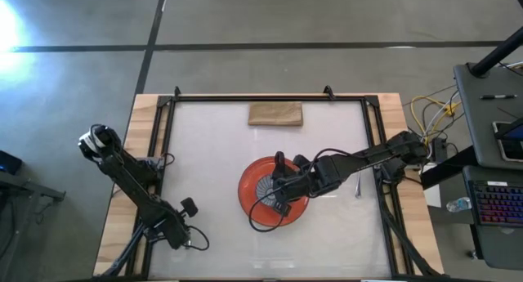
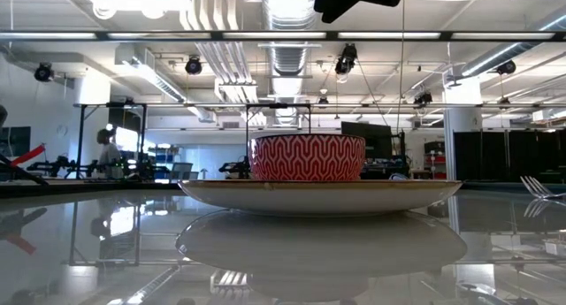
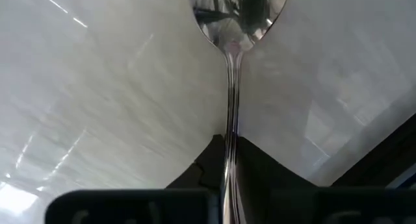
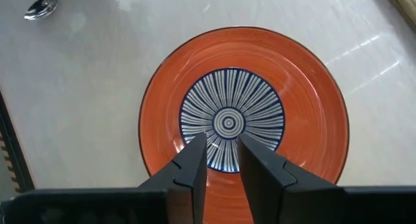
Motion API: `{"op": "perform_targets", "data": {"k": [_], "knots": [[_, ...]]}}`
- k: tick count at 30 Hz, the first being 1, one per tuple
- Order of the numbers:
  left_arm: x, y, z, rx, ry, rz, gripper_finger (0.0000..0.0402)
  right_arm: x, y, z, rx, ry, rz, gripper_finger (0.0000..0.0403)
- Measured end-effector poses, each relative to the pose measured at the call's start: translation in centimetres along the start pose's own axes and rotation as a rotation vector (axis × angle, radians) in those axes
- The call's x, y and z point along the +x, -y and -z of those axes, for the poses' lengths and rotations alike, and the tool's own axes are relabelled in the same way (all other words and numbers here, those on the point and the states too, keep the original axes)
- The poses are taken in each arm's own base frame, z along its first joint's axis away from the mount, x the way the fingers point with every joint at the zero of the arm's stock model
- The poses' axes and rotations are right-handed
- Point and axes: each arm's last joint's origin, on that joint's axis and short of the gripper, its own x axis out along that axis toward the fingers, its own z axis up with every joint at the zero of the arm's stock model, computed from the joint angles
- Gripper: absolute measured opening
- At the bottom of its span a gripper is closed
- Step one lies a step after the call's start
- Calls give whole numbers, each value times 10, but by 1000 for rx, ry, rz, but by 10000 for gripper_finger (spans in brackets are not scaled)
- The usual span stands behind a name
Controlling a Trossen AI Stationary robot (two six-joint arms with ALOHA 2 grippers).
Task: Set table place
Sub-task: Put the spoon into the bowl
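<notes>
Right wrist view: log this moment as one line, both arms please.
right gripper: open, above bowl on plate | left gripper: shut on spoon | fork: lying beside plate

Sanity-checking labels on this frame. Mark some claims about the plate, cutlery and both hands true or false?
1. The bowl sits on the orange plate. True.
2. The right hand holds the fork. False: it hangs open and empty over the bowl; the fork lies beside the plate.
3. The spoon has its handle between the fingers of the left hand. True.
4. The wooden block touches the plate. False: it lies well apart from it.
</notes>
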Motion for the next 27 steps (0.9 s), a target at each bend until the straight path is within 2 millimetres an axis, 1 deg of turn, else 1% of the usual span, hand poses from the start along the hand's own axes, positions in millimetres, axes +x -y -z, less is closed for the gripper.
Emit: {"op": "perform_targets", "data": {"k": [3,6,9,11,13,15,17,18,21,23,27], "knots": [[0,-2,0,-13,1,-3,5,0,0,0,0,-2,0,80],[-2,-7,0,-90,4,6,3,-1,-2,3,0,-6,-3,76],[-7,-12,1,-171,16,7,2,-4,-8,11,13,-26,1,70],[-14,-17,5,-245,-2,-8,2,-8,-14,21,19,-34,9,68],[-25,-24,4,-318,33,-11,2,-12,-20,32,30,-25,38,68],[-37,-30,9,-390,22,-12,1,-16,-24,41,67,-16,75,70],[-52,-39,14,-459,10,-15,1,-20,-25,51,139,-16,124,70],[-61,-45,13,-490,31,-15,1,-22,-25,55,184,-16,150,70],[-85,-67,17,-602,44,-34,1,-26,-25,66,333,21,214,68],[-102,-83,18,-666,69,-64,1,-26,-27,70,415,48,215,66],[-136,-118,12,-709,169,-142,0,-26,-29,72,521,61,202,57]]}}
